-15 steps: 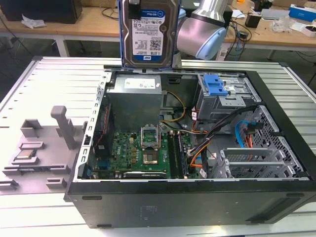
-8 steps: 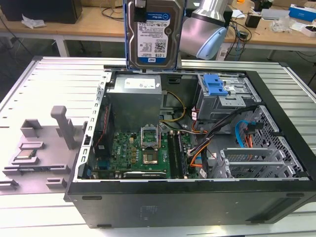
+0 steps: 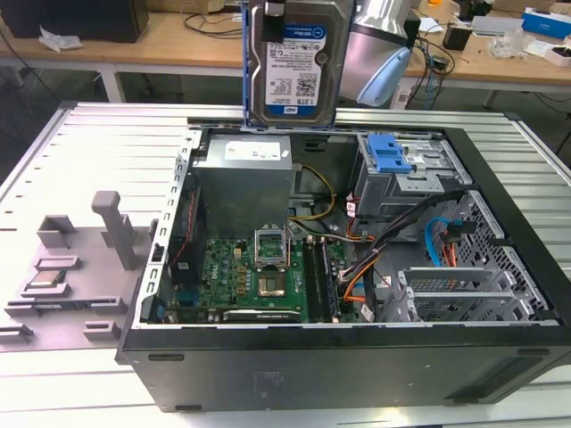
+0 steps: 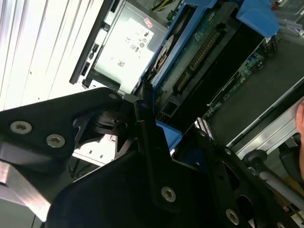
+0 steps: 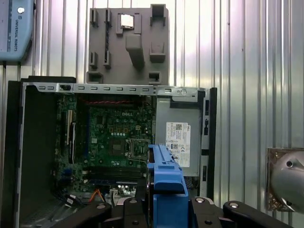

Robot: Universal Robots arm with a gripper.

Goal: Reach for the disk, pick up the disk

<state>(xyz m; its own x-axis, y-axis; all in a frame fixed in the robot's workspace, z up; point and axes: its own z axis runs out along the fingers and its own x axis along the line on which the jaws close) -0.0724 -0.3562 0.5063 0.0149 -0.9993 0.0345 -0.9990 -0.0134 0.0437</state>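
Note:
The disk [image 3: 293, 62], a silver hard drive with a white-and-blue label and a blue bracket, hangs upright in the air above the back of the open computer case [image 3: 500, 374]. In the first wrist view my gripper [image 5: 164, 211] is shut on the disk's blue bracket [image 5: 164, 178], a black finger [image 5: 209, 213] on either side. The second wrist view shows the disk [image 4: 199, 52] edge-on with its green circuit board, held between the black fingers [image 4: 147, 142]. The silver arm [image 3: 385, 25] shows behind the disk in the exterior view.
Below lie the case's green motherboard [image 3: 259, 276], grey power supply [image 3: 245, 178] and a drive cage with a blue latch [image 3: 391, 153]. A grey fixture [image 3: 71, 267] holding a small processor chip [image 3: 47, 278] sits at the exterior view's left. Cluttered workbenches stand behind.

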